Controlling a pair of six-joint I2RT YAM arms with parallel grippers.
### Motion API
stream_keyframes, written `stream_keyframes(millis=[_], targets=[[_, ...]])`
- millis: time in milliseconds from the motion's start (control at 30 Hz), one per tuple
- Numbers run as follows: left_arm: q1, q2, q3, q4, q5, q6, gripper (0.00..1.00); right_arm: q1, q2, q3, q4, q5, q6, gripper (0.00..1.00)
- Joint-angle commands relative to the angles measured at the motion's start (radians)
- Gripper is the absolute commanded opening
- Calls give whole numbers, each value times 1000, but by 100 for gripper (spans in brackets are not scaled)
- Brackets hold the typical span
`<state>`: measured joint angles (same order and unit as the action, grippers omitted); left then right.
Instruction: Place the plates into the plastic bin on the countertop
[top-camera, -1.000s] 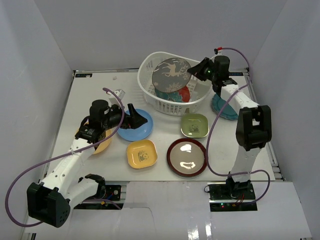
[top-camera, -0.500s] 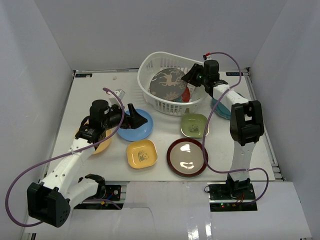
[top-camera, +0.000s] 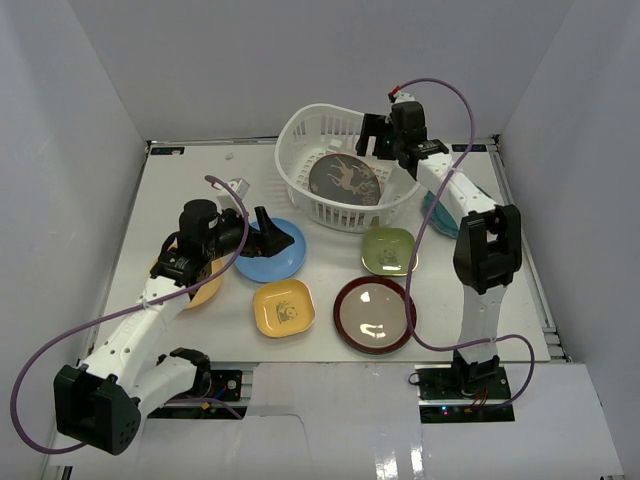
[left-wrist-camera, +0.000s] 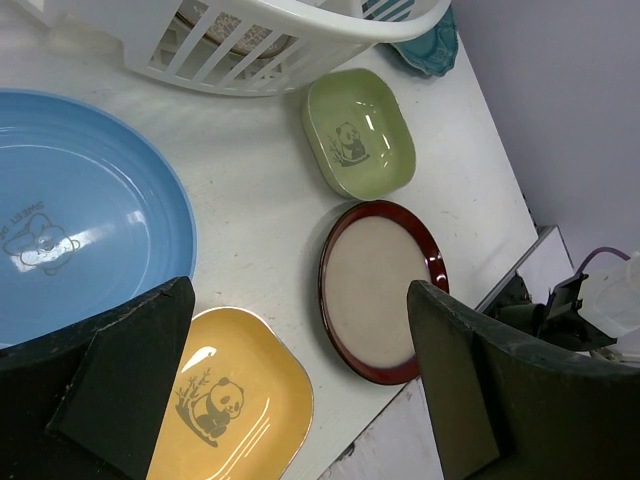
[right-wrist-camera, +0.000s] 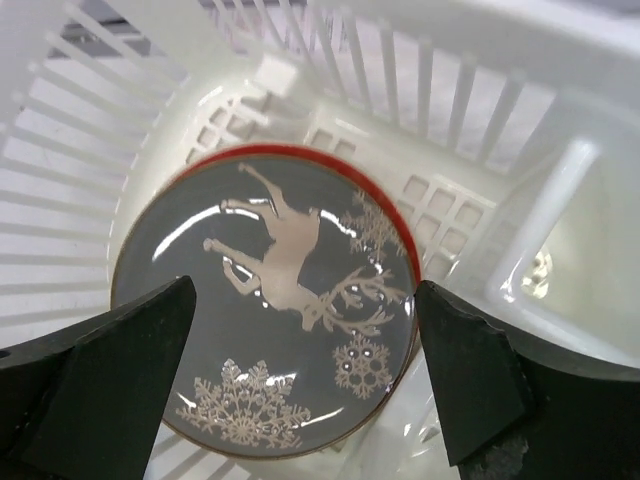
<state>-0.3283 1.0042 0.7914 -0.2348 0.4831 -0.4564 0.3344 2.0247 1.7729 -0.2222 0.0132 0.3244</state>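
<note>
The grey reindeer plate (top-camera: 345, 180) lies flat in the white plastic bin (top-camera: 300, 135) on top of a red plate, of which only the rim (right-wrist-camera: 392, 215) shows. My right gripper (top-camera: 372, 140) hangs open well above the grey plate (right-wrist-camera: 270, 340), holding nothing. The left gripper (top-camera: 270, 232) stands open and holds nothing, high over the light blue plate (top-camera: 270, 255). On the countertop (top-camera: 330, 265) lie the yellow panda plate (top-camera: 283, 307), the green plate (top-camera: 389, 250) and the maroon-rimmed plate (top-camera: 374, 314). The orange-yellow plate (top-camera: 207, 288) is partly under the left arm.
A teal scalloped plate (top-camera: 438, 215) sits at the right edge, partly hidden by the right arm. A small white object (top-camera: 238, 187) lies left of the bin. White walls enclose the countertop on three sides, and purple cables loop off both arms.
The right gripper opened and let go of the grey plate, which dropped from tilted to flat in the bin. The right arm turned its gripper over the bin. The left arm stayed still.
</note>
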Motion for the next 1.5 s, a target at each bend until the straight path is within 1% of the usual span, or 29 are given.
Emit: stream_keyframes(millis=[0, 67, 100, 133, 167, 200, 233, 267, 300, 333, 367, 400, 433, 467, 500, 533, 600, 700, 800, 867, 967, 1033, 1067, 1133, 1167, 1200, 1233, 1267, 1467], targets=[[6, -26, -4, 2, -12, 13, 98, 17, -26, 57, -49, 132, -96, 97], [6, -24, -4, 2, -12, 15, 98, 9, -75, 14, -19, 168, -71, 100], [6, -26, -6, 2, -9, 15, 98, -10, -134, -13, 7, 180, -52, 94], [6, -29, -3, 2, -8, 13, 98, -29, -168, -91, 21, 198, -23, 83], [6, -30, -3, 2, -8, 13, 98, -47, -210, -151, 43, 200, 46, 77], [6, -33, -3, 2, -5, 15, 98, -95, -306, -227, 129, 188, 80, 59], [6, -36, -3, 2, -1, 12, 98, -125, -357, -406, 183, 182, 120, 44], [6, -42, -3, 0, 0, 12, 98, -158, -457, -502, 246, 171, 221, 31], [6, -47, -1, 2, 5, 10, 98, -241, -506, -597, 306, 145, 273, 19], [6, -50, -1, 3, 11, 9, 98, -289, -542, -684, 414, 70, 325, 18], [6, -55, -1, 3, 11, 9, 98, -326, -575, -840, 460, 38, 372, 18], [5, -58, -1, 5, 14, 7, 98, -412, -624, -903, 490, 15, 436, 20], [6, -59, -3, 6, 21, 7, 98, -440, -641, -956, 530, 7, 452, 35], [6, -61, -3, 8, 25, 5, 98, -460, -658, -1040, 543, 10, 458, 44], [6, -62, -3, 9, 29, 4, 98, -492, -679, -1075, 550, 20, 464, 57], [5, -64, -3, 9, 31, 2, 98, -508, -684, -1102, 554, 25, 470, 61], [5, -65, -3, 11, 32, 4, 98, -564, -692, -1188, 586, 22, 496, 65], [6, -62, -3, 11, 37, 2, 98, -629, -661, -1266, 662, 5, 565, 65], [5, -59, -3, 9, 45, 2, 98, -666, -577, -1284, 728, -77, 607, 66], [5, -53, -1, 9, 52, 2, 98, -666, -517, -1294, 773, -85, 637, 66], [5, -44, 0, 9, 58, 1, 98, -666, -401, -1314, 940, -122, 730, 62], [6, -32, 2, 9, 66, -1, 98, -666, -330, -1293, 1062, -177, 787, 55], [5, -30, 2, 11, 68, 1, 98, -663, -263, -1287, 1104, -196, 841, 45], [6, -27, 0, 11, 65, 2, 98, -661, -189, -1268, 1199, -206, 893, 33], [6, -26, 0, 9, 61, 5, 98, -661, -178, -1265, 1216, -202, 918, 20], [6, -29, 0, 8, 52, 5, 98, -661, -175, -1262, 1227, -196, 920, 15], [6, -29, 0, 9, 48, 7, 98, -661, -191, -1262, 1230, -191, 917, 9], [6, -29, 0, 9, 46, 7, 98, -661, -211, -1270, 1229, -185, 897, 8], [6, -33, 2, 8, 41, 7, 98, -661, -547, -1349, 1129, -65, 796, 8]])
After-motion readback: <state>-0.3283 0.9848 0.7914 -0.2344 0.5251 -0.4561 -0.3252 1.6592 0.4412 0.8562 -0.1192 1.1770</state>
